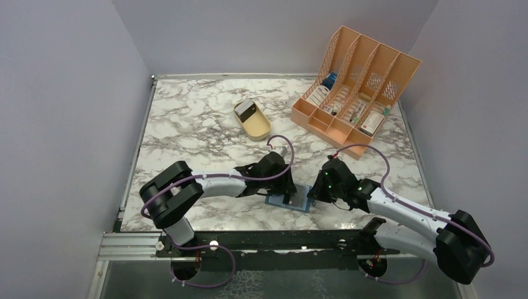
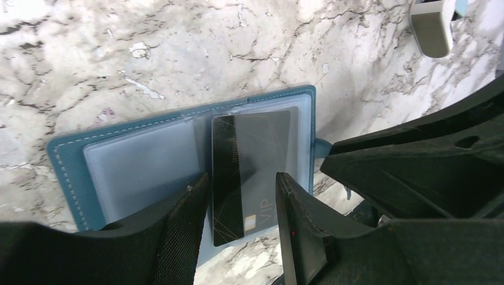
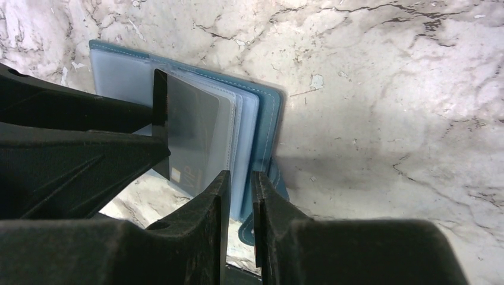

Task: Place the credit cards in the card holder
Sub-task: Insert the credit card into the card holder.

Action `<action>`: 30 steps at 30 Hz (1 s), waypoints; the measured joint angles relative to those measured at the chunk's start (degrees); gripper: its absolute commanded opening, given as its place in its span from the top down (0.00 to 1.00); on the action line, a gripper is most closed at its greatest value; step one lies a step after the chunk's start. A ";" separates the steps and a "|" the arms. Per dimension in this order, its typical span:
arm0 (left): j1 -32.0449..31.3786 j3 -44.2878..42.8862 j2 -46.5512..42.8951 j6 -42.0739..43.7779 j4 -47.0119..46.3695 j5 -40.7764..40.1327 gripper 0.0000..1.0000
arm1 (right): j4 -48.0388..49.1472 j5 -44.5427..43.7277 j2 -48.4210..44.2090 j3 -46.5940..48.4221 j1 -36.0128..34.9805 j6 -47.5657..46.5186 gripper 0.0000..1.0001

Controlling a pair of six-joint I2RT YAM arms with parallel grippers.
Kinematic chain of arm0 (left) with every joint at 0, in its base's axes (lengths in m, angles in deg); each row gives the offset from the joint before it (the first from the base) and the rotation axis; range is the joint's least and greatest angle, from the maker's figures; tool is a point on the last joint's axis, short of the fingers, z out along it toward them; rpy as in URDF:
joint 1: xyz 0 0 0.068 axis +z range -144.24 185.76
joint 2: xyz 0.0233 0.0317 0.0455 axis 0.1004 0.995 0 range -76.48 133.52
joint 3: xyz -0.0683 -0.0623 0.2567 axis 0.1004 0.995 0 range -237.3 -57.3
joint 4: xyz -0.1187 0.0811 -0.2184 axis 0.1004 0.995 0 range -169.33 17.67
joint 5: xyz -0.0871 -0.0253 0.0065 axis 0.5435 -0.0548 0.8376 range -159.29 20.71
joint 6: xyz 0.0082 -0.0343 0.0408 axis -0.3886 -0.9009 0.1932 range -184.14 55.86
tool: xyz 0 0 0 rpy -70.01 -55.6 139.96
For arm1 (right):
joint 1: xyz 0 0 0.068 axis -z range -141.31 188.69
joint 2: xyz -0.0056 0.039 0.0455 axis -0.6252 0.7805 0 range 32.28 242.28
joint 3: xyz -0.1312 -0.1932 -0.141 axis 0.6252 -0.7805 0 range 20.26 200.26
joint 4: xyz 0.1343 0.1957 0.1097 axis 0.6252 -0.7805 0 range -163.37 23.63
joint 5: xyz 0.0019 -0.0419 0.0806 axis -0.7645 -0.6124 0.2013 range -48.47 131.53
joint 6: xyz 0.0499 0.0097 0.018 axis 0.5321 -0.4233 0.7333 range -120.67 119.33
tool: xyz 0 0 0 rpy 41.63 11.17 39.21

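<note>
Marble table holds the card holder, a credit card partly inside.

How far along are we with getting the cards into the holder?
Done: the card holder lies open, with one black card partway into a clear sleeve. In hand: the left hand straddles that card, jaws apart; the right hand appears to pinch the holder's edge. Left: seat this card, then fetch the cards in the tan tray.
</note>
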State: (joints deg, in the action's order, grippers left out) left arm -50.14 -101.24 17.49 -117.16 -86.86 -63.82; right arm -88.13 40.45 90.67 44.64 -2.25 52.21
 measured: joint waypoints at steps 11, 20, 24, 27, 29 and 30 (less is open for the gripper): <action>0.00 -0.90 -3.19 4.13 7.37 -3.69 0.73 | -1.27 -0.33 0.09 0.11 0.00 -0.02 0.82; 0.22 -3.32 -5.68 9.90 14.99 -8.92 1.00 | -0.37 0.31 3.48 0.55 0.00 -0.26 0.82; 0.33 -3.54 -4.55 10.91 15.13 -8.44 1.00 | 0.11 0.46 4.33 0.55 0.00 -0.28 0.83; 0.33 -3.63 -2.95 11.45 14.99 -7.48 1.00 | 0.35 0.46 4.68 0.55 0.00 -0.26 0.83; 0.33 -3.63 -2.47 11.65 14.82 -6.71 1.00 | 0.44 0.46 4.68 0.55 0.00 -0.26 0.83; 0.33 -3.63 -2.40 11.69 14.73 -6.25 1.00 | 0.48 0.46 4.72 0.55 0.00 -0.24 0.83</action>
State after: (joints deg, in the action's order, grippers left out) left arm -49.81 -104.87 15.09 -105.46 -72.13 -70.07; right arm -87.65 40.91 95.39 45.19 -2.25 51.97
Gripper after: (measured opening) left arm 0.009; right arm 0.176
